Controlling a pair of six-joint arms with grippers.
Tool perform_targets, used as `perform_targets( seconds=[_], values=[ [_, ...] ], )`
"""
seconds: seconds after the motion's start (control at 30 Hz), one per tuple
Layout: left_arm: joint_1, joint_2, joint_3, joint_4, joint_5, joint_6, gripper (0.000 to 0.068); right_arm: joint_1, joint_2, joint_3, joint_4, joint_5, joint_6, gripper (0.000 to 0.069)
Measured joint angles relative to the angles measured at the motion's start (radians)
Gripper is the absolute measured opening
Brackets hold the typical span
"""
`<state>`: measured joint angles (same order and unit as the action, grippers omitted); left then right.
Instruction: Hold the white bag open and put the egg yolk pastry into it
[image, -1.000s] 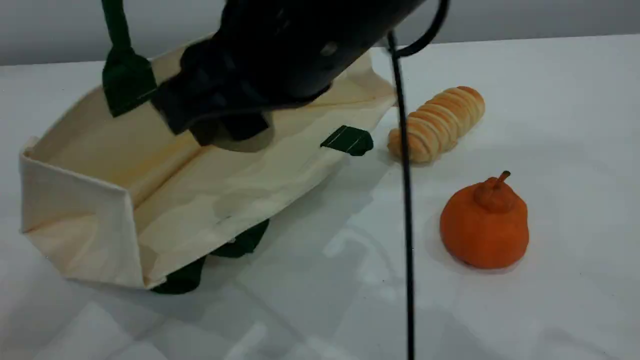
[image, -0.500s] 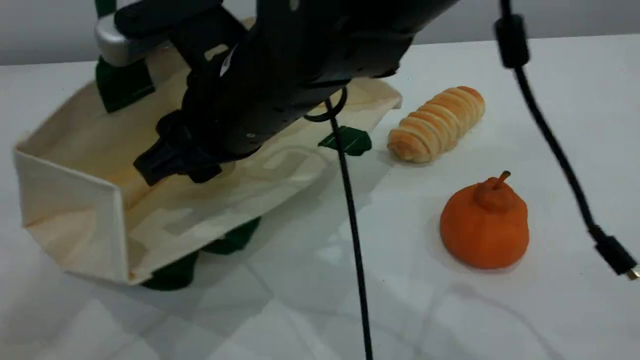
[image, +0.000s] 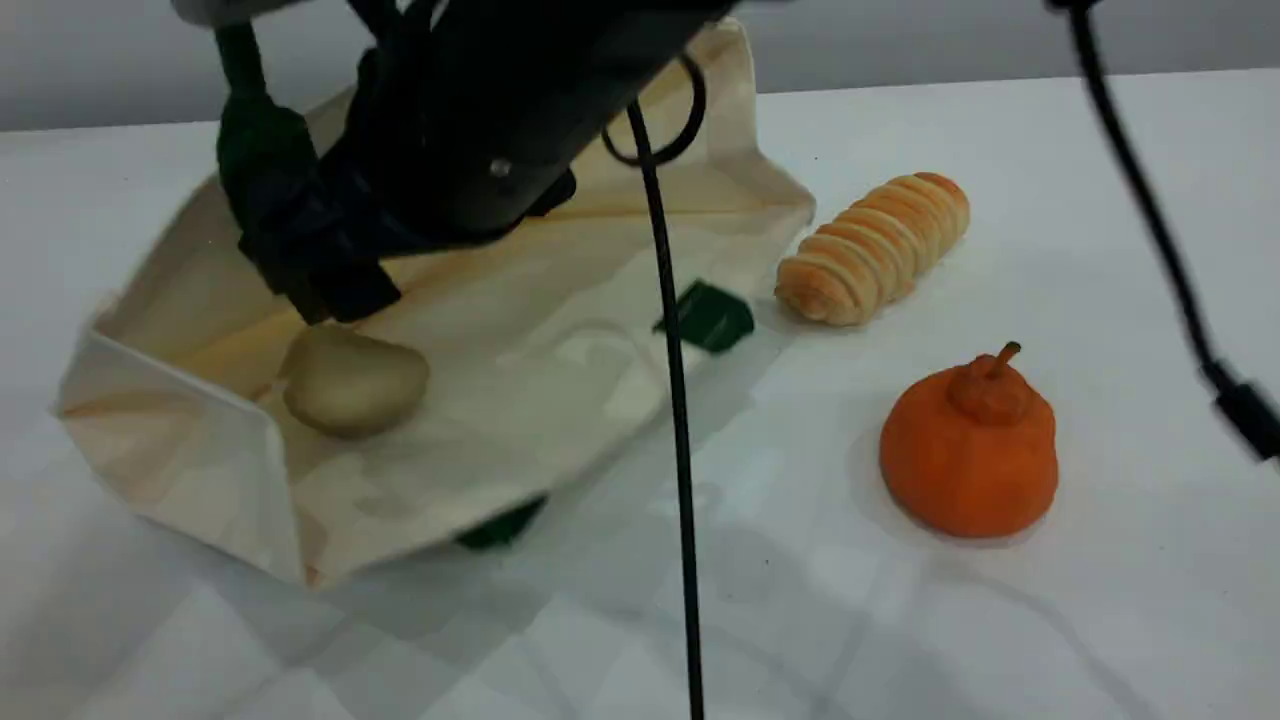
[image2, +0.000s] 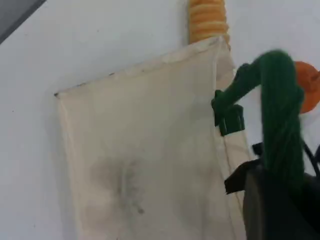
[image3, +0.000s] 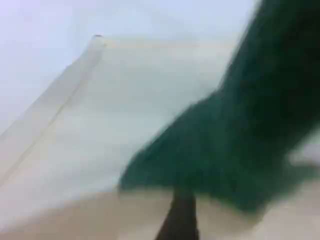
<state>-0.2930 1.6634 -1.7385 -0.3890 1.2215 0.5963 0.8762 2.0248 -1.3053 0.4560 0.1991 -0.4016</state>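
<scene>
Inside the white bag (image: 560, 330), on its lower panel near the folded bottom end at the scene view's left, sits the egg yolk pastry (image: 352, 382), free of any grip, so the drop looks done. Right gripper (image: 325, 285) hangs just above and slightly behind the pastry, inside the bag mouth, not touching it; jaws stand apart, empty, which fits a release straight down onto the fabric. Right wrist view is too blurred to add anything beyond bag cloth and a dark green smear. Left gripper (image2: 280, 200) is clamped on the green handle (image2: 281, 110), rope running up out of the jaws in the left wrist view; lifting that handle pulls the upper panel up and away from the lower one, which is why the mouth gapes wide enough for the right arm to reach in. Lower panel lies flat on the surface (image: 1100, 620), giving the pastry a stable landing, its own handle partly tucked under the edge. Bread roll (image: 875, 248) and orange pumpkin-shaped toy (image: 968, 452) sit to the right of the bag, the roll close against its edge, the toy well apart, untouched, not task items. Judgement: what's left is withdrawing the right arm without snagging the raised panel or its dangling cable (image: 675, 420), while the left jaws hold the handle up
</scene>
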Motion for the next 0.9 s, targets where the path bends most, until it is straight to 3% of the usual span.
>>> perform_targets(
  seconds=[0.4,0.9],
  values=[
    [0.0,0.0,0.0,0.0,0.0,0.001,0.0095,-0.166,-0.15,0.001,-0.069,0.261,0.0,0.0566],
    [0.0,0.0,0.0,0.0,-0.01,0.001,0.0095,-0.516,-0.305,0.001,-0.12,0.289,0.008,0.0566]
  ],
)
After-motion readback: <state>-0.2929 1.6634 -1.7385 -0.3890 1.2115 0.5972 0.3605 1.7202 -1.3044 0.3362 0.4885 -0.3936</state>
